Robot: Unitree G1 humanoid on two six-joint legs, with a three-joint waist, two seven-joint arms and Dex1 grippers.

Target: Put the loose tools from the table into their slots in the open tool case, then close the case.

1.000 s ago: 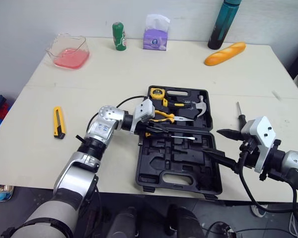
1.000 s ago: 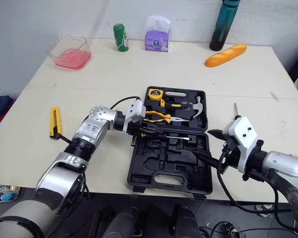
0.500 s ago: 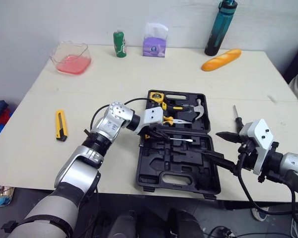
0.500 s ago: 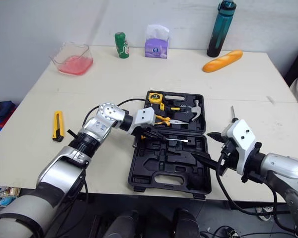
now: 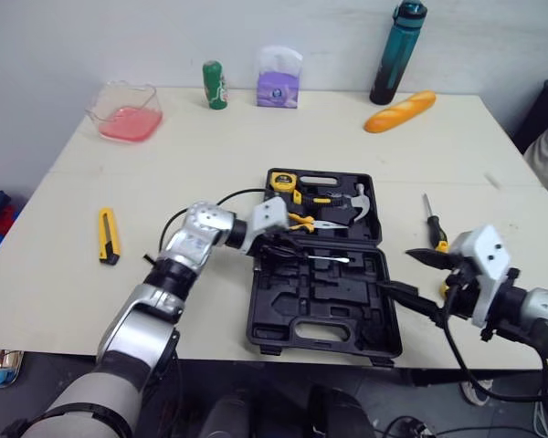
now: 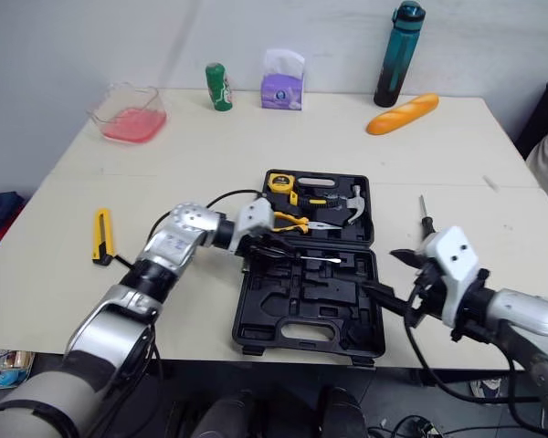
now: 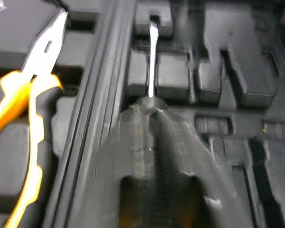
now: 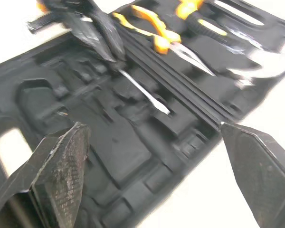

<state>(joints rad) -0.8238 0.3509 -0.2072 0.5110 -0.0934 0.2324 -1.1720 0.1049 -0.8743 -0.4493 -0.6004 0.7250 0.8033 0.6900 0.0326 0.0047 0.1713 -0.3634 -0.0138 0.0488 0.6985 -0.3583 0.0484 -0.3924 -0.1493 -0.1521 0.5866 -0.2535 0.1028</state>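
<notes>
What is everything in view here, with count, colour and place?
table: 1, cream, under everything
tool case: 1, black, open, table centre
tape measure: 1, yellow, far half of the case
pliers: 1, yellow handles, far half of the case
hammer: 1, silver head, far half of the case
screwdriver: 1, silver shaft, in the near half of the case
loose screwdriver: 1, black handle, on the table right of the case
utility knife: 1, yellow, on the table left
container: 1, clear with pink contents, far left
can: 1, green, far edge
tissue pack: 1, purple, far edge
bottle: 1, teal, far right
bread loaf: 1, orange, far right
left pincer: opening around the screwdriver in the case
right pincer: open, at the case's right edge
</notes>
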